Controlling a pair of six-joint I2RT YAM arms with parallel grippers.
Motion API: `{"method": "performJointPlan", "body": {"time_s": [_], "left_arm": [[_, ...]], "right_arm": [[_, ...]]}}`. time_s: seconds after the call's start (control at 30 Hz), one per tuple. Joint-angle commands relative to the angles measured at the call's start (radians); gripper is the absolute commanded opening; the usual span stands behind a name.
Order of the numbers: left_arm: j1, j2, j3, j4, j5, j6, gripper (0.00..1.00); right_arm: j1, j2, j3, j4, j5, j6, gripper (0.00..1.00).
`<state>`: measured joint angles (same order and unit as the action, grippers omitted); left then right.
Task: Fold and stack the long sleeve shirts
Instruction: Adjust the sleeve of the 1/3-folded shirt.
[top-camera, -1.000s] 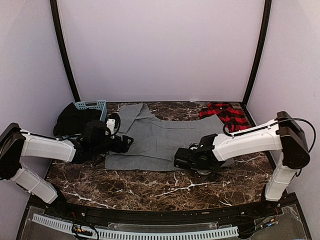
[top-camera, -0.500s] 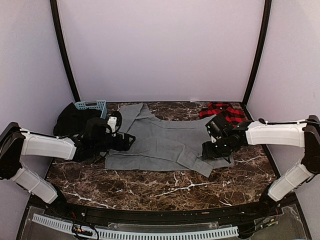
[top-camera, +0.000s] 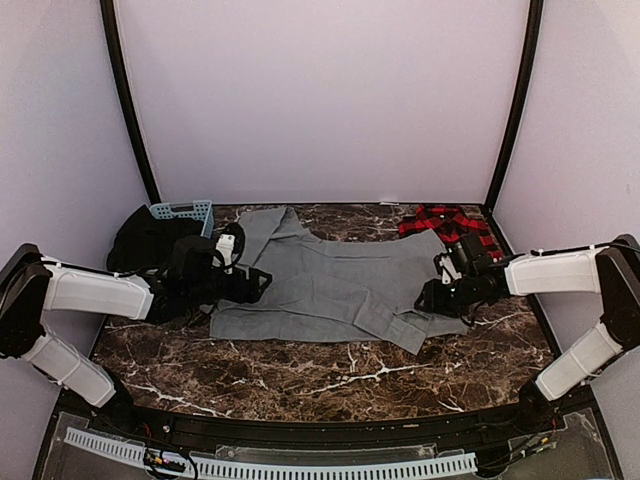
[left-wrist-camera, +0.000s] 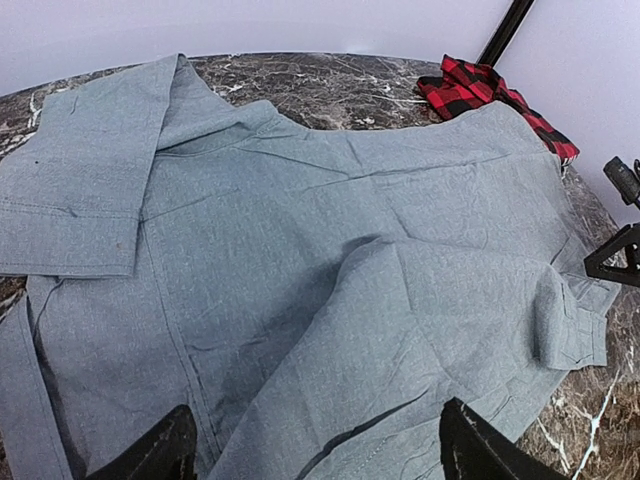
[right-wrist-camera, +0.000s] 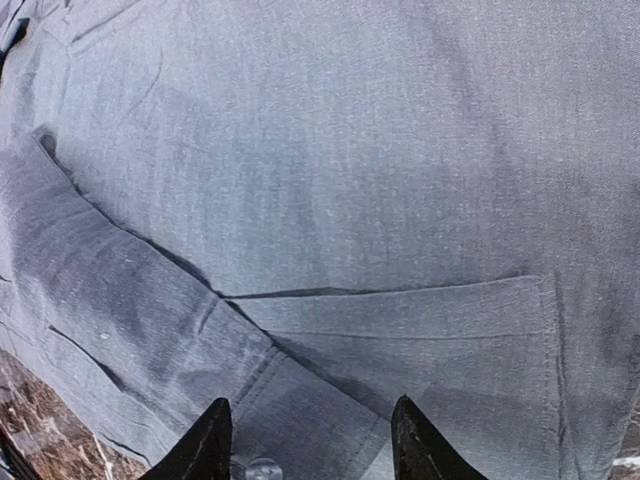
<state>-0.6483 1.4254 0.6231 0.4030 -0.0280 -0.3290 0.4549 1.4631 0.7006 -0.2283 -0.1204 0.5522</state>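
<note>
The table (top-camera: 330, 375) is dark brown marble with white veins, standing between pale walls (top-camera: 320, 100), with a black pole (top-camera: 125, 100) at each back corner. At the back left there is a blue basket (top-camera: 180, 210) with a black cloth (top-camera: 140, 240) beside it.

The grey shirt (top-camera: 330, 280) lies spread flat in the middle of the table, one sleeve (top-camera: 395, 325) folded across its near right part. The plaid shirt (top-camera: 455, 225) lies crumpled at the back right corner, just beside the grey one.

The left pincer (top-camera: 255, 285) is wide open over the left edge of the grey shirt and holds nothing. The right pincer (top-camera: 425, 300) is low over the right edge, its fingers apart and nothing held.

One second before, the right arm reached over the near middle of the shirt; now it has drawn back to the right. The left arm has stayed in place.
</note>
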Motion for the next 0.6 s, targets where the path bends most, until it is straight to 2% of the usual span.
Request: {"method": "performJointPlan", "body": {"time_s": [0.0,0.33,0.57], "left_arm": [[-0.001,0.0,0.015,-0.003,0.01,-0.007,0.82],[-0.002,0.003,0.012,-0.006,0.008,-0.008,0.82],[-0.002,0.006,0.012,-0.01,0.012,-0.009,0.82]], "right_arm": [[0.004,0.004,-0.031,0.074,-0.05,-0.02,0.5],[0.086,0.002,-0.065,0.005,0.151,-0.017,0.51],[0.112,0.002,-0.079,0.017,0.176,-0.019,0.48]]}}
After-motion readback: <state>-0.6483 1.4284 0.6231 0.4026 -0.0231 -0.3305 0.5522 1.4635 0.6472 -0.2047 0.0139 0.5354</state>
